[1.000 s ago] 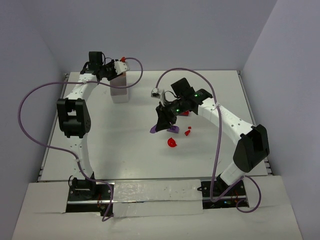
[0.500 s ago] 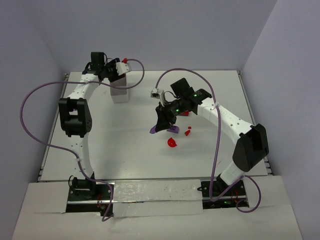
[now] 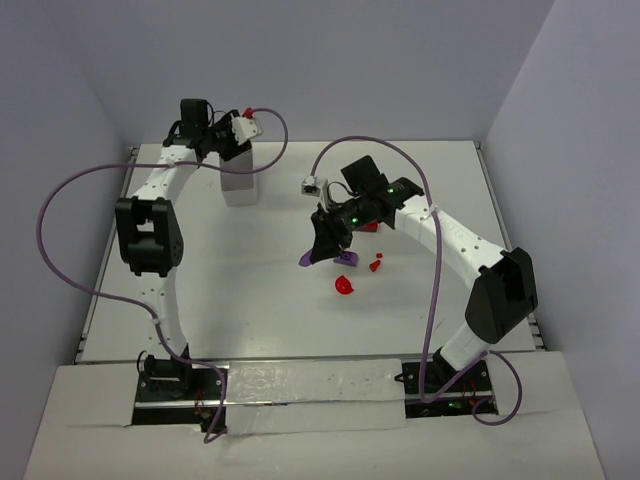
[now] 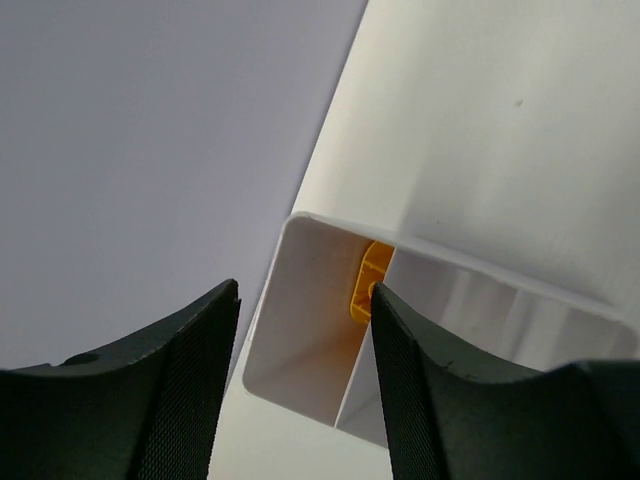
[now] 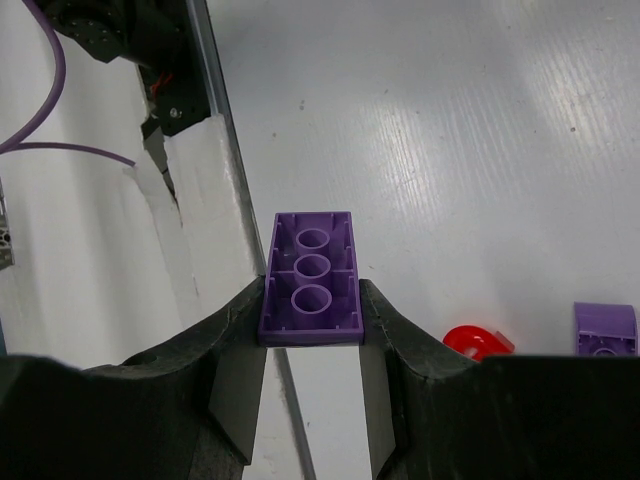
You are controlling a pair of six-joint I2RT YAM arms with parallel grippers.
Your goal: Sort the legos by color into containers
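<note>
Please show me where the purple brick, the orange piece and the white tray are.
purple brick [image 5: 310, 280]: right wrist view, on the middle round tube of its face.
orange piece [image 4: 363, 277]: left wrist view, on its visible edge inside the white tray.
white tray [image 4: 308, 305]: left wrist view, on an inner wall.

Left wrist cam only gets one end of the tray [image 4: 300, 300]. The rest sits behind the left gripper [image 4: 305, 288], and just a sliver of an orange lego [image 4: 362, 285] shows. Right wrist cam: red piece [image 5: 478, 341] half behind the right gripper [image 5: 312, 290], small purple piece [image 5: 606, 330] clipped by the edge.
</note>
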